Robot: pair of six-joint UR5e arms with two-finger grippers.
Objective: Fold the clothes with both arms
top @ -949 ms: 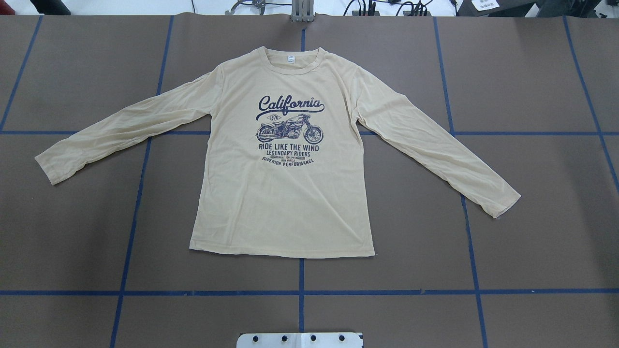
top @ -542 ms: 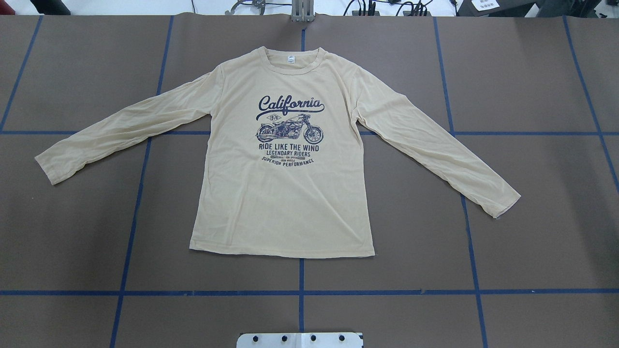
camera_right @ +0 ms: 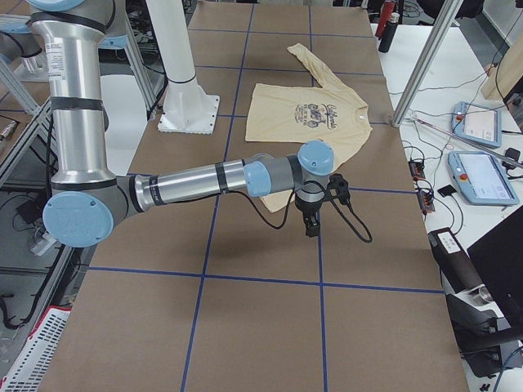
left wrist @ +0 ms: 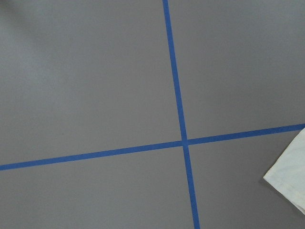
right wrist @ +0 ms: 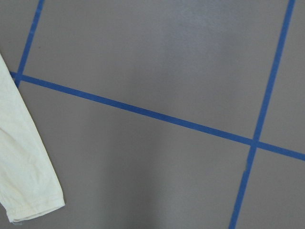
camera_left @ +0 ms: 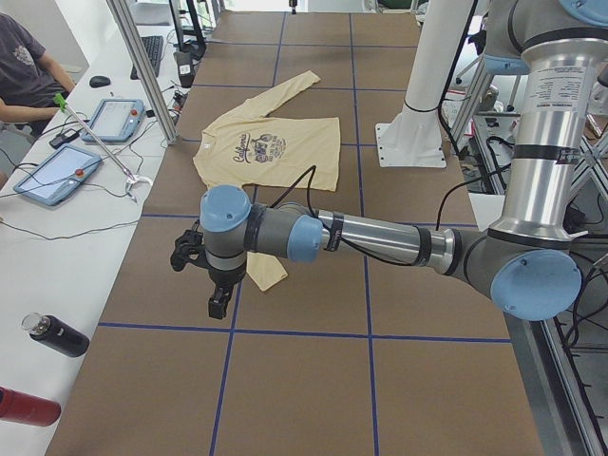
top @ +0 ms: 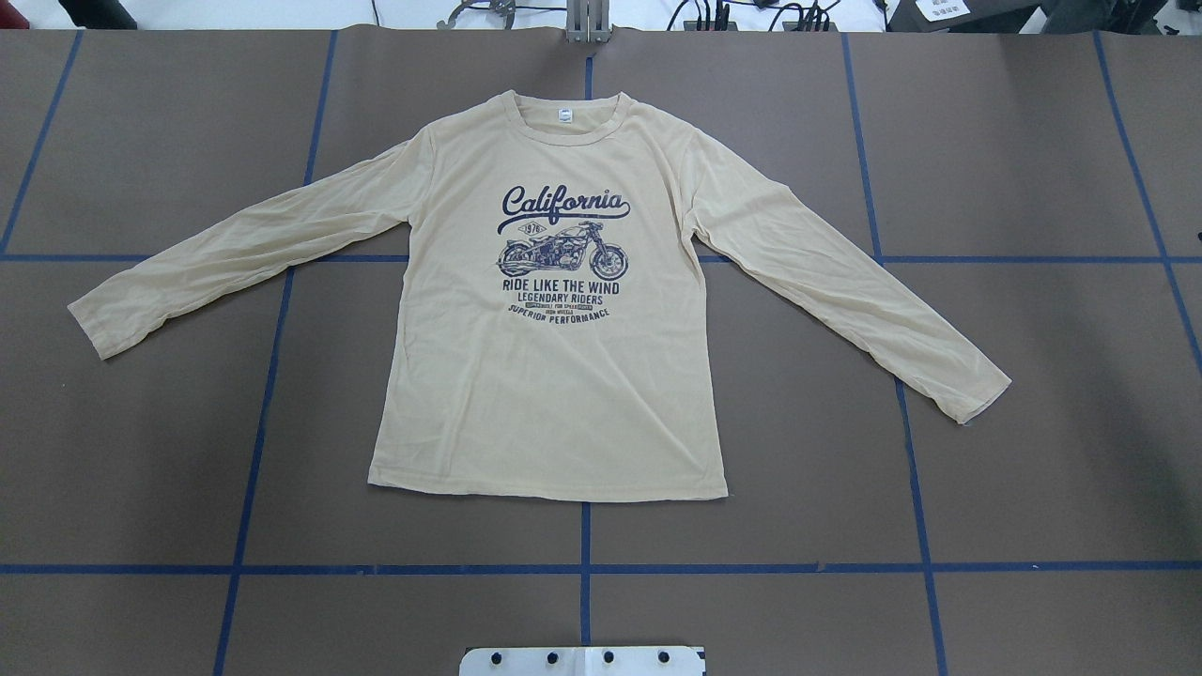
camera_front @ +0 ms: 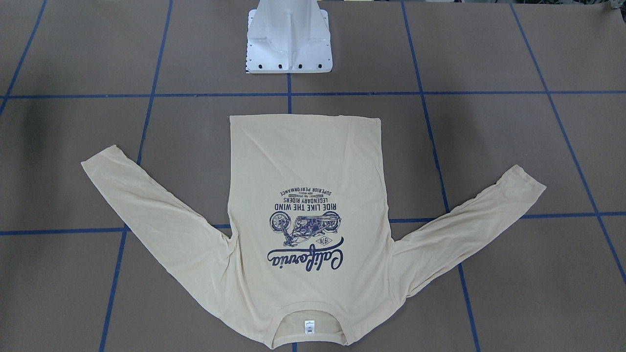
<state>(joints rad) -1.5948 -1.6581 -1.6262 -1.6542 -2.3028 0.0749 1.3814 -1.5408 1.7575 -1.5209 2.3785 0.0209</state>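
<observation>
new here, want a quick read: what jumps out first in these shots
A pale cream-yellow shirt lies spread flat in the middle of the brown table, sleeves angled out to both sides, navy motorcycle print facing up on the chest. In the side views the left arm and right arm stretch low over the table at either end of it, the left tool and right tool pointing down near the cuffs.

We are in a robotics lab: a wide brown table gridded with blue tape [top: 1033, 422] bears a white metal pedestal [camera_front: 288, 44], and silver-grey jointed arms [camera_left: 380, 236] reach over it. Beside it we see blue-rimmed touchscreen control pendants [camera_left: 55, 174] and a seated operator [camera_left: 24, 62].
</observation>
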